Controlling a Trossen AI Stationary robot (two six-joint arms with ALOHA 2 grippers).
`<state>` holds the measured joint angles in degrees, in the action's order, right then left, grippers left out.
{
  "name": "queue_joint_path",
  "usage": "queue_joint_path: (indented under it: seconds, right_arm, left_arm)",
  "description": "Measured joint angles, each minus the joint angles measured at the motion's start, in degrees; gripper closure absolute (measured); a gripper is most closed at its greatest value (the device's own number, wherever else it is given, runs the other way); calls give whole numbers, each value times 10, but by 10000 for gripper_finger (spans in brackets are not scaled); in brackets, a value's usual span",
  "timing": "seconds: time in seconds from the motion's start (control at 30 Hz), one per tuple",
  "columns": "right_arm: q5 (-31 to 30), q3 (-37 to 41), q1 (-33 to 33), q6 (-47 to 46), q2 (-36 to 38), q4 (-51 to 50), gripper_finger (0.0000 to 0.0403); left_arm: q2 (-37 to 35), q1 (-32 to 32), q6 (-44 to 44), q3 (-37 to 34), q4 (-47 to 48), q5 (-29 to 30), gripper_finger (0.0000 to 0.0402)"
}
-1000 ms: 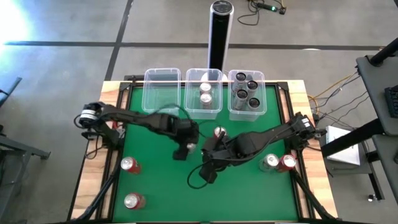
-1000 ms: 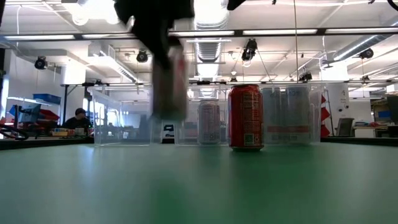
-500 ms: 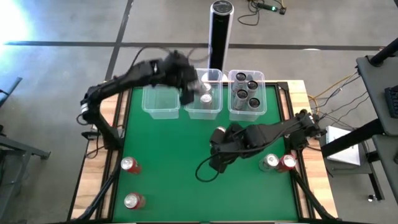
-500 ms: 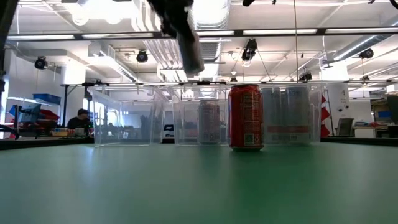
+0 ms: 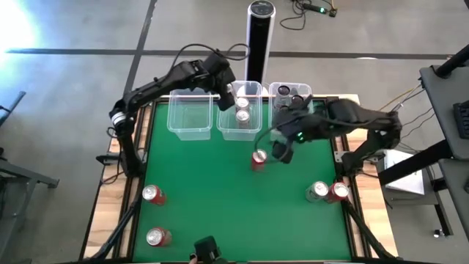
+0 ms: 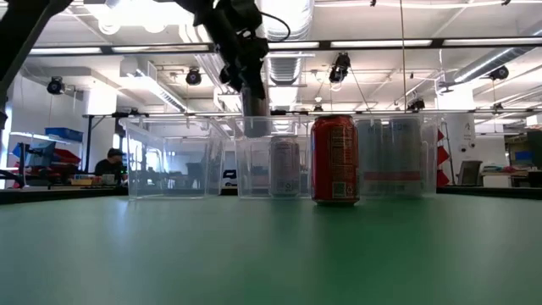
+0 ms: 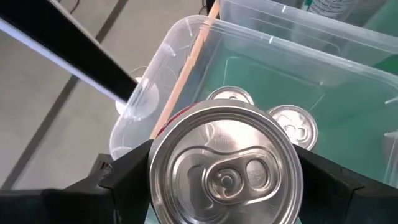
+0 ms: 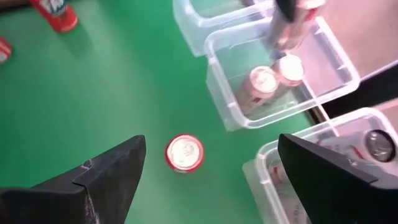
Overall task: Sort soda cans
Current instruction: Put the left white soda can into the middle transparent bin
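left gripper (image 7: pixel 227 180) now over middle tub (image 5: pixel 240 125), jaws clamping can (image 7: pixel 225 163), right gripper (image 8: pixel 211 180) jaws wide, empty

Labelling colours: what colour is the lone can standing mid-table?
Red can, clearest in low view.

Both arms are dark, almost black, built of slim jointed links. The left arm (image 5: pixel 157 82) has a round silver-grey joint housing (image 5: pixel 117 117) near its base at the surface's edge, and a thin black cable loops loose above its wrist. The right arm (image 5: pixel 352 116) carries a small green light (image 5: pixel 298 135) near its wrist, and a black cable hangs in a loop below it. The left end effector (image 7: pixel 224 180) shows two broad, matte black, angular fingers. The right end effector (image 8: pixel 205 180) has two flat black fingers (image 8: pixel 109 174) with bevelled edges, wedge-shaped.
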<state>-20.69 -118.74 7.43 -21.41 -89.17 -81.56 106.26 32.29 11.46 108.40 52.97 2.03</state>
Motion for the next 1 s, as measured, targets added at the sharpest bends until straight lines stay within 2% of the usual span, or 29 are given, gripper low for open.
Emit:
queue_joint_path:
  seconds: [0.23, 0.7, 1.0]
  right_arm:
    - [-4, 0, -23, -3, 36, -1, 42]
    - [-3, 0, -60, 2, 34, 0, 42]
    - [-2, 0, -60, -16, 34, 0, 42]
  left_arm:
    - [11, 0, -4, -5, 13, -15, 117]
    - [62, -4, 26, -5, 3, -16, 117]
    - [109, 3, 45, -5, -50, -3, 117]
